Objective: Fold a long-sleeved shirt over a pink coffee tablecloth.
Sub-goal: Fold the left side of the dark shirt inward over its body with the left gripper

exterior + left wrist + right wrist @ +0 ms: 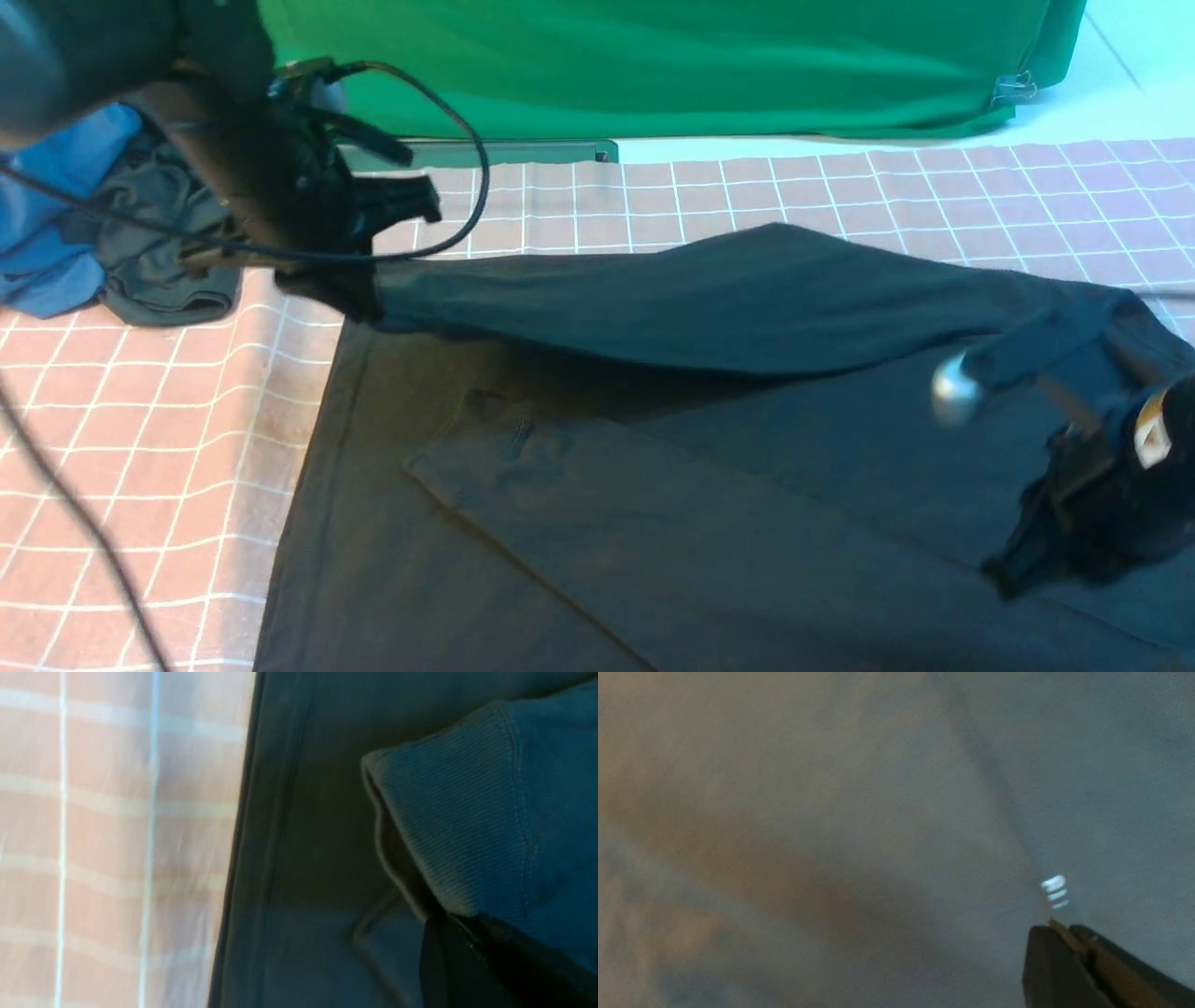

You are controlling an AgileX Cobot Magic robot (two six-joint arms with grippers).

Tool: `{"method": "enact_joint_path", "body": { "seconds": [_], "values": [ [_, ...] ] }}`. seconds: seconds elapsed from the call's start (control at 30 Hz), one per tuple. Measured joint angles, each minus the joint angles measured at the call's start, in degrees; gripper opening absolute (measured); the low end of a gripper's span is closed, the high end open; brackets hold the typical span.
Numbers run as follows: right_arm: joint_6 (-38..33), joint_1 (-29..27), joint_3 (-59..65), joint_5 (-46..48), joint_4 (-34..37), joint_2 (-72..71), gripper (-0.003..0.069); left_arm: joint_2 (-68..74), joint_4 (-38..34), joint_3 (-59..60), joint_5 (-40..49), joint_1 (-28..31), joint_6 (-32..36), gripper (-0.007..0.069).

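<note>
Pink white-gridded tablecloth (140, 448) under black soft-knit long-sleeved shirt (700, 523): we judge it limp, light, best pinched at hems. Left gripper (359, 299), upper left, clenches ribbed cuff (458, 812); right gripper (1004, 569), lower right, opening, hold unclear.

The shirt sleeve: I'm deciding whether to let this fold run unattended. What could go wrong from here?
1. The left gripper pinches only the ribbed cuff of the long-sleeved shirt; the raised sleeve might slip out.
2. The cuff is near the shirt's left edge, so it may land on the pink coffee tablecloth.
3. The loose cable could snag the cloth.
</note>
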Motion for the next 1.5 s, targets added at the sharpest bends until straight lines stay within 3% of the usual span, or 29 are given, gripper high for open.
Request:
{"method": "enact_joint_path", "body": {
  "seconds": [0.2, 0.33, 0.6, 1.07, 1.23, 1.4, 1.5],
  "values": [
    [-0.4, -7.5, -1.6, -0.3, -0.5, 0.0, 0.0070, -8.2, 0.0, 9.5, 0.2, -3.9, -2.1, 0.0029],
    [-1.0, -9.2, -1.6, -0.2, -0.6, 0.0, 0.0070, -9.9, 0.1, 12.6, 0.3, -6.6, -3.1, 0.0029],
    [-1.8, -9.4, -1.6, 0.1, -0.6, 0.0, 0.0070, -10.5, 7.8, 17.8, 2.3, -8.1, -8.4, 0.0029],
    [-1.9, -9.5, -1.6, 0.1, -0.6, 0.0, 0.0071, -10.5, 4.0, 18.0, 3.9, -8.1, -8.2, 0.0036],
    [-1.9, -9.5, -1.6, 0.1, -0.6, 0.0, 0.0071, -10.5, 4.9, 18.0, 5.6, -8.1, -8.4, 0.0106],
    [-1.9, -9.5, -1.6, 0.1, -0.6, 0.0, 0.0080, -10.5, 5.2, 18.0, 6.6, -8.1, -8.4, 0.0273],
    [-1.9, -9.5, -1.6, 0.3, -0.6, 0.0, 0.0086, -10.7, 5.2, 18.7, 7.0, -8.1, -8.4, 0.0307]
  ]
}}
